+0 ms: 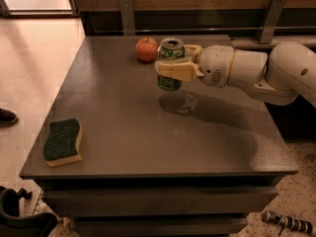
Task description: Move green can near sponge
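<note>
Hand grips the can upright, lifted clear of the counter, its shadow below. Apple sits just beside at 10 o'clock; sponge lies well apart at 8 o'clock, near the counter's corner.

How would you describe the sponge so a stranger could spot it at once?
Start at the grey table and go to its near left corner, far from the pincer holding the green can. The sponge lies flat there: wavy-edged, dark green on yellow, unlike the round apple.
</note>
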`<state>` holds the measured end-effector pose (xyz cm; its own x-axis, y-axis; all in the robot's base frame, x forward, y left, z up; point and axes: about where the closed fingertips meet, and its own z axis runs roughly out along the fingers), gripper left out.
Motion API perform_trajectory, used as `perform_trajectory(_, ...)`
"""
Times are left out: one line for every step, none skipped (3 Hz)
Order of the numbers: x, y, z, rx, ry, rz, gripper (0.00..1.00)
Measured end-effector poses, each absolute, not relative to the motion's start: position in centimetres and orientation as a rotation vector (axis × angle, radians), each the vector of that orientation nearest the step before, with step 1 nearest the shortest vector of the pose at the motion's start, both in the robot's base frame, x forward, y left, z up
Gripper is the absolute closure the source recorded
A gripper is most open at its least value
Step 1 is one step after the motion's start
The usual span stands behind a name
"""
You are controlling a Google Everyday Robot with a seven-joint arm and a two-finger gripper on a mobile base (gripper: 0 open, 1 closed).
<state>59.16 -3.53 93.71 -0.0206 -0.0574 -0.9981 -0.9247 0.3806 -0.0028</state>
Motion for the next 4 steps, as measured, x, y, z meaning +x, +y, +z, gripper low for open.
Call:
perform_trajectory(55.9, -0.7, 93.1, -0.982, 1.41, 0.915, 1.0)
perform_trajectory(52.4, 3.8, 91.9, -1.013, 1.403, 0.936, 1.0)
perform_trajectory(50.7, 6.5, 91.2, -1.014, 1.388, 0.948, 1.0)
perform_trajectory(49.1, 8.8, 90.1, -1.021, 1.376, 0.949, 1.0)
